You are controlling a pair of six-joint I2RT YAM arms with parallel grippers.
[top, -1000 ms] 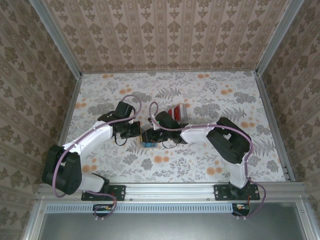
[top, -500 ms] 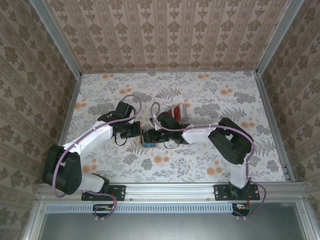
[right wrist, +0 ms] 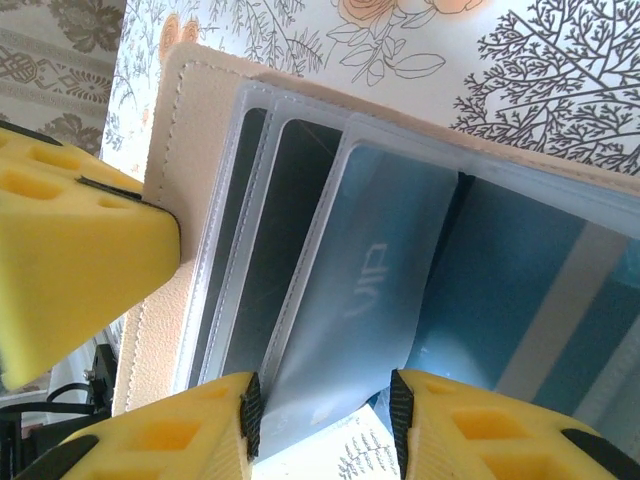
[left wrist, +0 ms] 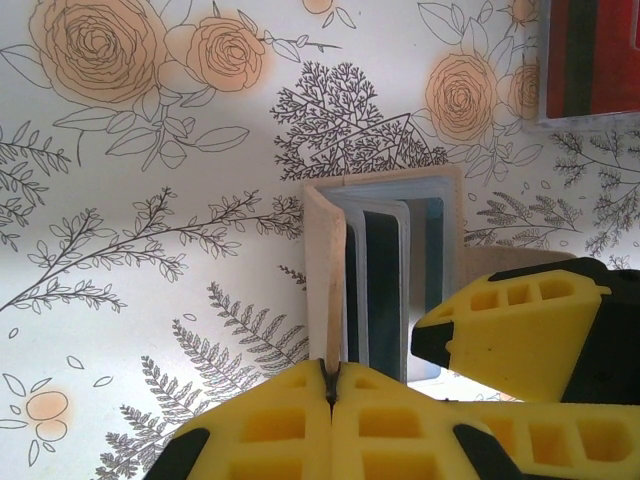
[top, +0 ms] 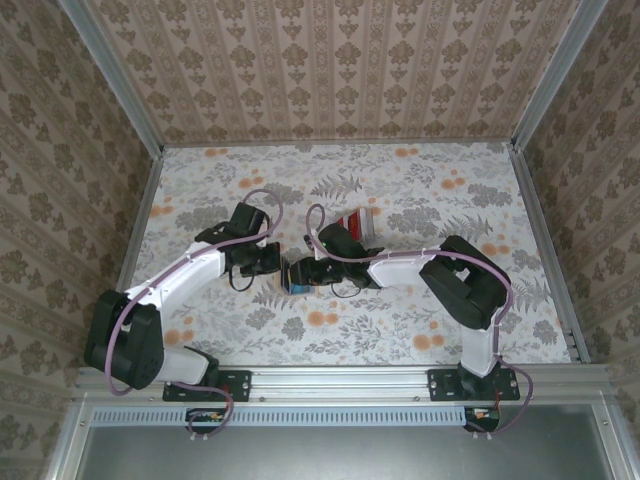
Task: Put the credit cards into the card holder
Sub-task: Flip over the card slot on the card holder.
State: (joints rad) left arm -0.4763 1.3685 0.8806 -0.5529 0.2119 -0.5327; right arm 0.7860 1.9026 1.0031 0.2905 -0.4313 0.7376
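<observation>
Since the earlier frame the right arm has drawn back a little toward the right of the top view, and the right tool (top: 303,272) has widened its jaws slightly. They stand partly open in the right wrist view (right wrist: 322,425), straddling the lower corner of a clear pocket (right wrist: 370,290) without a plain grip on it. Through that pocket and to its right shows a blue card (right wrist: 510,290) with a pale band, lying inside the holder (right wrist: 195,130).

The left tool (left wrist: 330,385) is closed, its two yellow fingers meeting on the holder's tan cover, which is pinched upright between them. One of its fingers (right wrist: 70,260) presses that same cover at the left of the right wrist view.

The holder (left wrist: 385,280) stands open like a book at the middle of the left wrist view, with blue-grey pockets fanned between the tan covers. The right tool's yellow finger (left wrist: 520,330) reaches in from the lower right. From above, the holder (top: 297,280) sits between the two tools, just left of the frame's centre.

The red cards (top: 357,222) lie stacked on the floral surface (top: 450,180), just above and to the right of the holder. They also appear at the upper right of the left wrist view (left wrist: 595,60), apart from both tools.
</observation>
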